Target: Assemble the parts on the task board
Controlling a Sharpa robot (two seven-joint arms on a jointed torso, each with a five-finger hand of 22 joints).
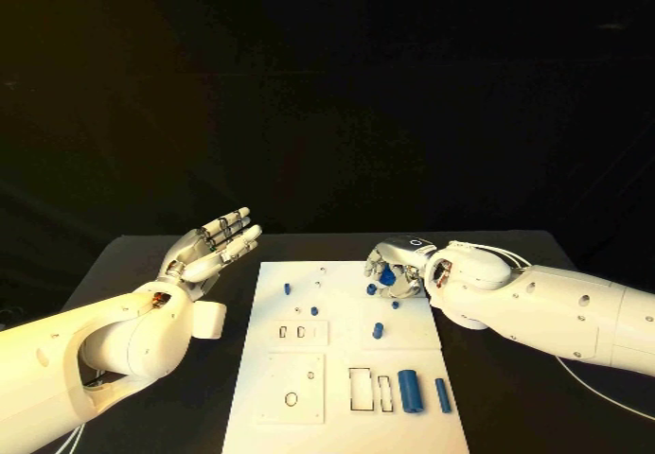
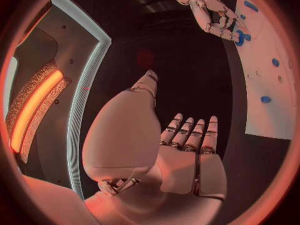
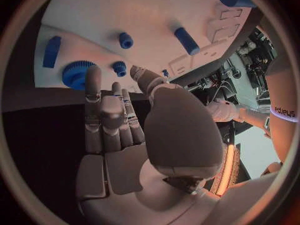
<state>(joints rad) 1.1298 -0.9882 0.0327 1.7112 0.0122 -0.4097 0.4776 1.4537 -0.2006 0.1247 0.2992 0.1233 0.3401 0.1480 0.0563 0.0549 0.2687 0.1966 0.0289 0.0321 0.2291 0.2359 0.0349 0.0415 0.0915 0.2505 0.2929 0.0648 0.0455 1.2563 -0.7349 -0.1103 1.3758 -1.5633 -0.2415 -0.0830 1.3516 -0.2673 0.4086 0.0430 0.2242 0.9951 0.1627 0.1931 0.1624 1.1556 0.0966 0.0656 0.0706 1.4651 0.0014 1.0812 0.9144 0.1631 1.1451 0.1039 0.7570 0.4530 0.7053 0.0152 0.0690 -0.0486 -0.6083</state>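
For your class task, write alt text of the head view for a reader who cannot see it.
A white task board lies on a black table between two white robot arms. The right hand reaches over the board's far right edge at a blue part; the left hand is raised open beside the board.

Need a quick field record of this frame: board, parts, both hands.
board: white board in the middle of the black table
parts: blue pieces spread over the board; two blue cylinders lie at its near right; a blue gear lies by the right hand's fingertips
left hand: left hand raised off the board's left side, fingers apart, holding nothing
right hand: right hand over the board's far right edge at the gear; whether it grips it cannot be told
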